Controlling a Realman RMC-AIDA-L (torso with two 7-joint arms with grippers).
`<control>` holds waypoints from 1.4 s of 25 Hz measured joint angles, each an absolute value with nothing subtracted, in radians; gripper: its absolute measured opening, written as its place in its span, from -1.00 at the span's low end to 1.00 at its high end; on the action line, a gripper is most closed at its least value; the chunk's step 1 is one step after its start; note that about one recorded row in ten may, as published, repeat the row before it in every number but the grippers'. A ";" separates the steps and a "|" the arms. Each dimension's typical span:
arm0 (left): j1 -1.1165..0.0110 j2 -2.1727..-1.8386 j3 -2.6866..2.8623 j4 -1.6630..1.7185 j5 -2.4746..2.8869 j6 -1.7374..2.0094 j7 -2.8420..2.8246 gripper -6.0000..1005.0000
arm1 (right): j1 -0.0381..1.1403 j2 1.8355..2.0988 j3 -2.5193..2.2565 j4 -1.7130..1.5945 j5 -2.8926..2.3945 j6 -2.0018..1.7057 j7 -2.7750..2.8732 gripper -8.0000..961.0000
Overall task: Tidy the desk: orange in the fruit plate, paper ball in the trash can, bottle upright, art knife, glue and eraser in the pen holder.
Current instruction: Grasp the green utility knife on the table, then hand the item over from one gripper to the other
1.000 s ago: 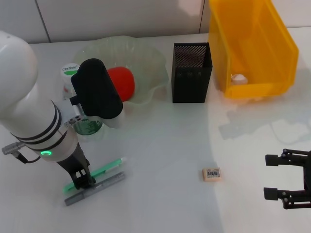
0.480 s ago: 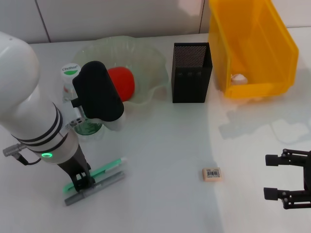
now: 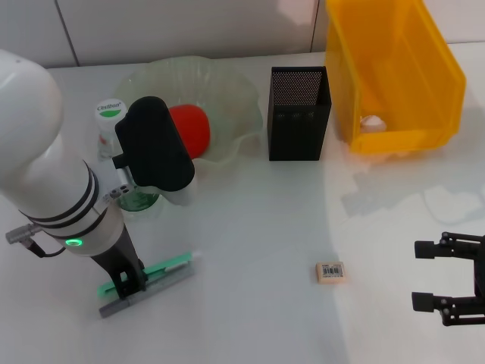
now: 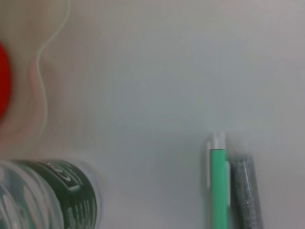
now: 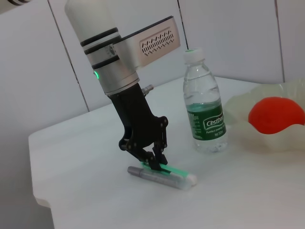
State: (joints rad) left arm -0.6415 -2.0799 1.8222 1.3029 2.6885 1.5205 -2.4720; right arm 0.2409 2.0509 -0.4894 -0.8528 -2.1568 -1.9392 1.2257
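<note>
Two slim items, a green glue stick and grey art knife, lie touching. Left claw is closing on the green one. Right claw hangs open, well apart.

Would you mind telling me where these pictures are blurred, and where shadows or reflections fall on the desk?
Left wrist view: soft throughout, the bottle most blurred, the green pen clearer. Head view: a yellow glow and pale shadow on the desk beside the trash can. Right wrist view: sharp, with a faint shadow under the left gripper.
</note>
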 joint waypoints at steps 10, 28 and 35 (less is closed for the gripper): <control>-0.643 -2.080 1.813 1.330 2.660 1.521 -2.464 -0.81 | 0.241 2.051 -0.475 -0.853 -2.154 -1.943 1.228 0.66; -0.421 -2.076 1.766 1.597 2.082 1.081 -2.197 -0.81 | 0.176 2.007 -0.028 -0.681 -1.794 -2.104 1.225 0.66; -0.339 -2.076 1.910 1.568 1.900 0.790 -1.994 -0.81 | 0.189 2.028 -0.026 -0.624 -1.776 -2.140 1.198 0.65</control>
